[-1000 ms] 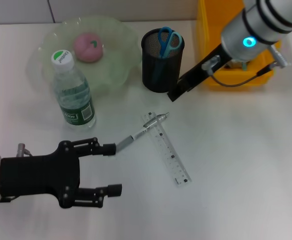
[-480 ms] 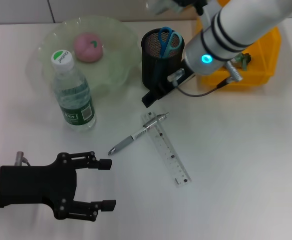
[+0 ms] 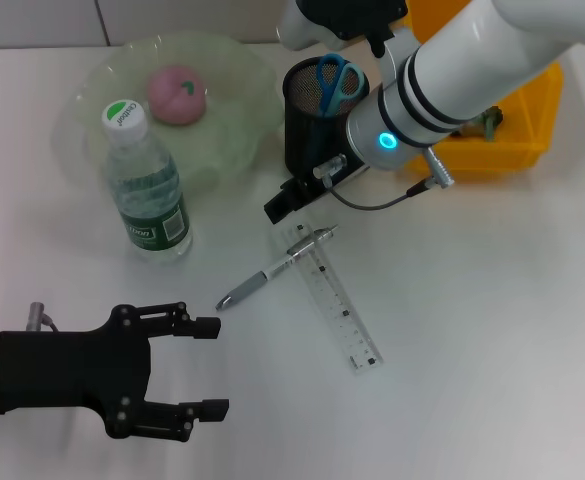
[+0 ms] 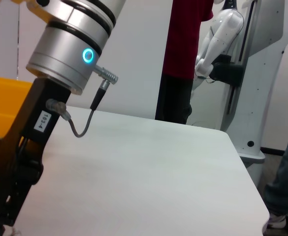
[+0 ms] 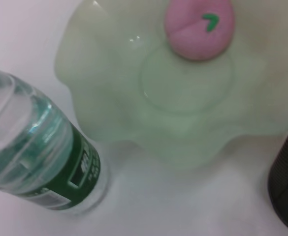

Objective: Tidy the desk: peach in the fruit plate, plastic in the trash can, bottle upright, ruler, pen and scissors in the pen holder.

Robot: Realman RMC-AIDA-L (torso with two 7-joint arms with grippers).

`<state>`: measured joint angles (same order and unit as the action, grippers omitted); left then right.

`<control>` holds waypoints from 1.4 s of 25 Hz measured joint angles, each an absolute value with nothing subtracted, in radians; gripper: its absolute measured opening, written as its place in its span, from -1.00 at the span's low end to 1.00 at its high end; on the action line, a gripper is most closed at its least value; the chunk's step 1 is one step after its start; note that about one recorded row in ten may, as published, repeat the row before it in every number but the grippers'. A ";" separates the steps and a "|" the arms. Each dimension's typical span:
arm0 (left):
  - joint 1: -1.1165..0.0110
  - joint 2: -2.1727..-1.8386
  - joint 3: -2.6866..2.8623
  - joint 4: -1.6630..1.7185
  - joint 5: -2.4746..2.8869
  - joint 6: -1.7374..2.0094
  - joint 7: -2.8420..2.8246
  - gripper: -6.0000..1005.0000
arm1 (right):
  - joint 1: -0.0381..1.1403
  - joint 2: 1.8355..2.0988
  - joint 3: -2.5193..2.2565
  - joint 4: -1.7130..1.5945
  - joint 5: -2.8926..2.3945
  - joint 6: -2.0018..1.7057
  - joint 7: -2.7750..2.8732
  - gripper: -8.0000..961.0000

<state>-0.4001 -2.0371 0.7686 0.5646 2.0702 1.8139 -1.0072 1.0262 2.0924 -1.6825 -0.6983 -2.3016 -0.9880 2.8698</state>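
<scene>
Pen (image 3: 272, 268) lies across ruler (image 3: 334, 297) mid-desk, both outstanding. Left gripper (image 3: 210, 367) spread wide at near-left edge, idle. Right gripper (image 3: 284, 203) by pen holder (image 3: 317, 130); claw state: cannot tell.

A small white sticker (image 4: 44, 121) on the right arm's black wrist part is showing the digits "163-4". The bottle (image 3: 148, 190) is carrying a green label and printed cap, but their words are not readable.
</scene>
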 joint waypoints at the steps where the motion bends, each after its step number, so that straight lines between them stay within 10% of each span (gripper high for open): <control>1: -0.400 -2.037 0.769 0.565 2.070 1.814 -1.007 0.65 | 1.026 2.092 -1.686 -0.695 -2.301 -0.984 2.874 0.39; 35: -0.393 -2.043 0.768 0.561 2.069 1.810 -0.977 0.65 | 0.980 2.092 -1.778 -0.679 -2.200 -0.931 2.889 0.38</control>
